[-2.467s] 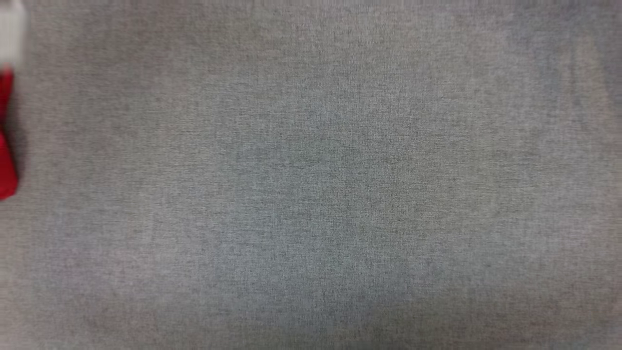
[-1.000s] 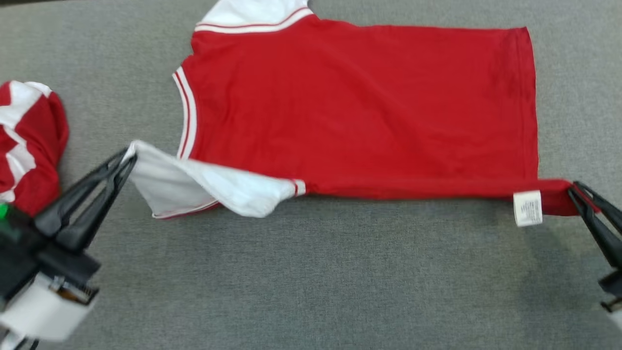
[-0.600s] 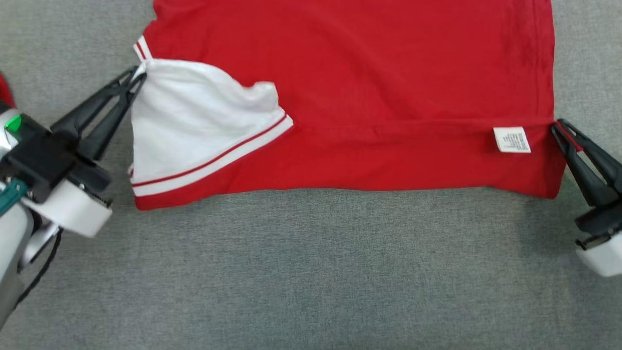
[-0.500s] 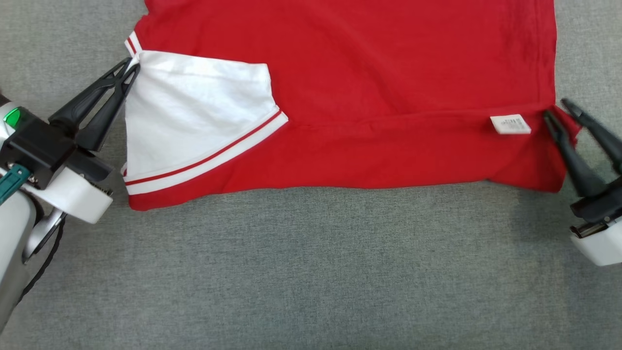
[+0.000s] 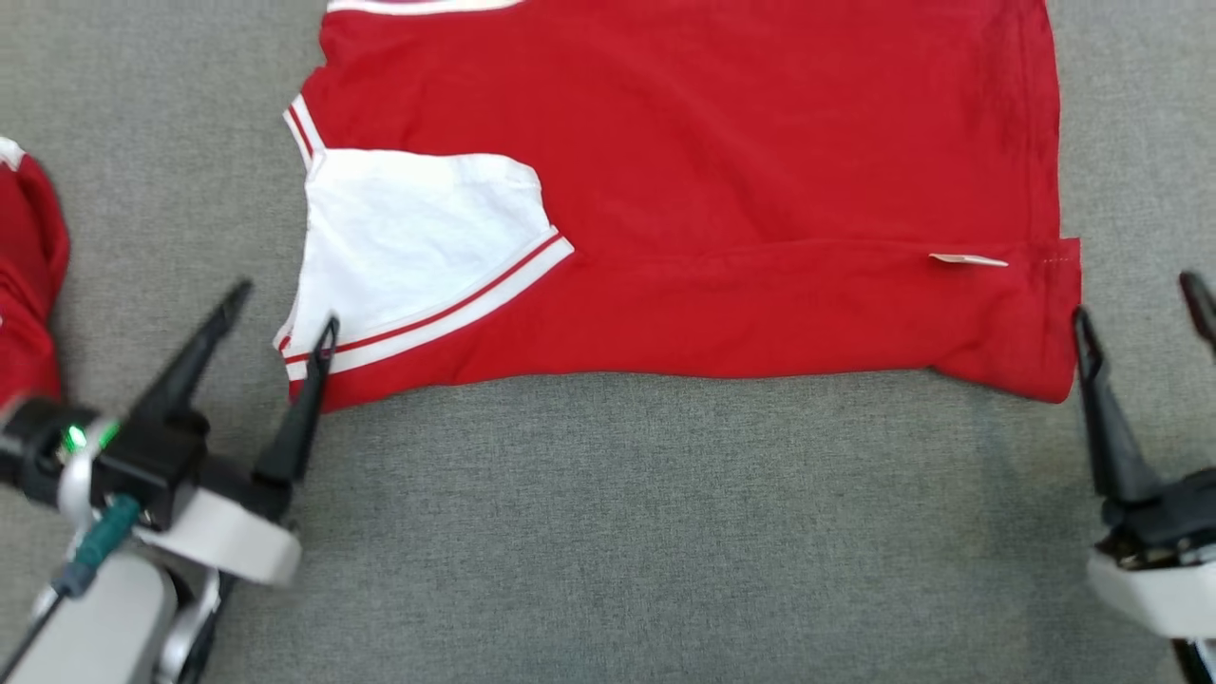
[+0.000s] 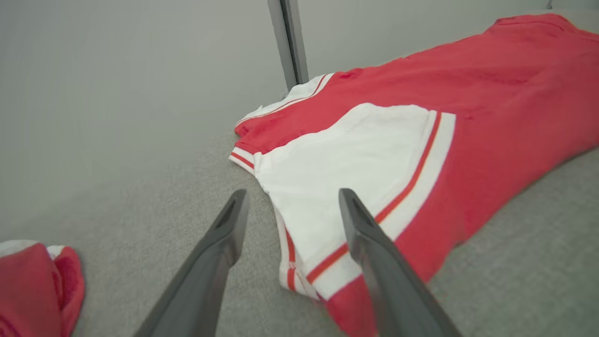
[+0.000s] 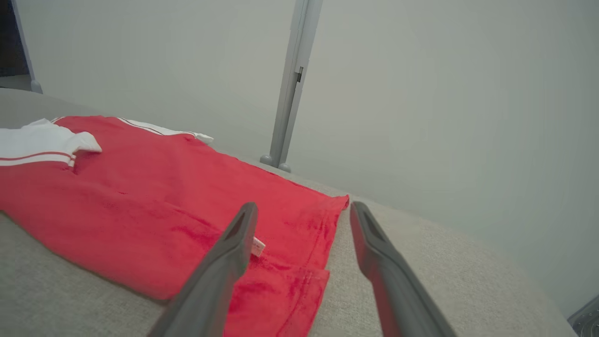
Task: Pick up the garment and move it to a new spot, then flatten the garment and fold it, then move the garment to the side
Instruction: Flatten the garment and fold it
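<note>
The garment (image 5: 722, 180) is a red T-shirt with white sleeves, lying flat on the grey surface with its near edge folded over onto the body. A white sleeve (image 5: 418, 247) with red stripes lies on top at the left, and a small white label (image 5: 967, 259) sits near the right hem. My left gripper (image 5: 283, 309) stands open at the sleeve's lower left corner, holding nothing. It straddles the sleeve edge (image 6: 290, 243) in the left wrist view. At the folded right corner (image 7: 290, 276), my right gripper (image 5: 1140, 306) is open and empty.
A second red and white garment (image 5: 24, 275) lies bunched at the left edge, also in the left wrist view (image 6: 37, 285). A grey post (image 7: 290, 89) and a pale wall stand behind the surface. Bare grey cloth (image 5: 665, 532) stretches in front of the shirt.
Both grippers let go of the shirt and drew back toward me, jaws now wide. The near edge with the sleeve had been carried over onto the body and now lies there.
</note>
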`<state>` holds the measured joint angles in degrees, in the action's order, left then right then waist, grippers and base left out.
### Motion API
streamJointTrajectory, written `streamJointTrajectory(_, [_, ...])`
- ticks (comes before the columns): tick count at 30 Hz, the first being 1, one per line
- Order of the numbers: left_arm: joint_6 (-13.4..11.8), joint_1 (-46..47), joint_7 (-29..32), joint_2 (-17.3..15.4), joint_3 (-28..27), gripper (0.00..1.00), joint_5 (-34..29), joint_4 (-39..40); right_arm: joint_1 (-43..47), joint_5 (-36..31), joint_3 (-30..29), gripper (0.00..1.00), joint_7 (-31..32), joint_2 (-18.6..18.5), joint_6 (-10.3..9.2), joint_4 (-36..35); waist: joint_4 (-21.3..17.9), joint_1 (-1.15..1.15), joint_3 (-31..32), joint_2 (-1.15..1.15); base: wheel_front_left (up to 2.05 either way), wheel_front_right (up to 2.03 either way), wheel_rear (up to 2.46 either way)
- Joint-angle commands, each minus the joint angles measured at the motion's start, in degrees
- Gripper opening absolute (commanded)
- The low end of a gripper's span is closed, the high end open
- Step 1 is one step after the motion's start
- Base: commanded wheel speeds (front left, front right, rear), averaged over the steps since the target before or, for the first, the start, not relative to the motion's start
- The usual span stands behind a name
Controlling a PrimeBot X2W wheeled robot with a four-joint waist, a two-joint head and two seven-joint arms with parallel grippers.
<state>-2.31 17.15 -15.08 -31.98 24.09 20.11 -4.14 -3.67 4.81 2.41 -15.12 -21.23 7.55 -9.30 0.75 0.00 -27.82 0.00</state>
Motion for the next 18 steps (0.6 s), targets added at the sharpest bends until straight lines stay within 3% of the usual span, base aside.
streamJointTrajectory(1, [-0.47, -0.69, -0.08, 0.01, -0.31, 1.00, 0.30, 0.04, 0.40, 0.32, 0.05, 1.00, -0.03, 0.23, -0.12, 0.15, 0.11, 0.00, 0.77, 0.00, 0.00, 0.00, 0.00])
streamJointTrajectory(7, [-2.69, -6.95, -0.01, 1.47, 0.28, 1.00, 1.04, -0.57, 1.69, 0.77, 2.27, 1.00, -0.03, 2.04, -0.12, 1.35, -0.55, 0.00, 1.70, 0.00, 0.00, 0.00, 0.00])
streamJointTrajectory(11, [-1.65, -6.10, 1.11, 0.77, 0.94, 0.96, 1.01, -2.49, 1.23, 1.68, 3.29, 1.00, -0.03, 1.86, -0.12, 2.12, -0.90, 0.00, 1.20, 0.00, 0.00, 0.00, 0.00])
streamJointTrajectory(12, [-1.33, -5.63, 1.26, 0.94, 0.99, 0.74, 1.33, -2.80, 1.23, 1.93, 3.55, 1.00, -0.03, 1.53, -0.12, 2.43, -0.96, 0.00, 1.11, 0.00, 0.00, 0.00, 0.00])
streamJointTrajectory(13, [-1.22, -5.37, 1.29, 0.95, 0.90, 0.31, 1.60, -3.07, 1.23, 2.31, 3.68, 1.00, -0.03, 1.29, -0.12, 2.77, -1.02, 0.00, 1.04, 0.00, 0.00, 0.00, 0.00])
streamJointTrajectory(14, [-1.03, -5.25, 1.24, 0.86, 0.87, 0.00, 1.70, -3.27, 1.28, 2.67, 3.74, 1.00, -0.03, 1.20, -0.12, 3.28, -1.07, 0.00, 1.00, 0.00, 0.00, 0.00, 0.00])
streamJointTrajectory(18, [-0.51, -4.96, 0.94, 0.46, 1.10, 0.00, 1.35, -3.27, 1.83, 2.52, 3.43, 1.00, -0.03, 0.73, -0.12, 6.77, -1.14, 0.00, 1.18, 0.00, 0.00, 0.00, 0.00])
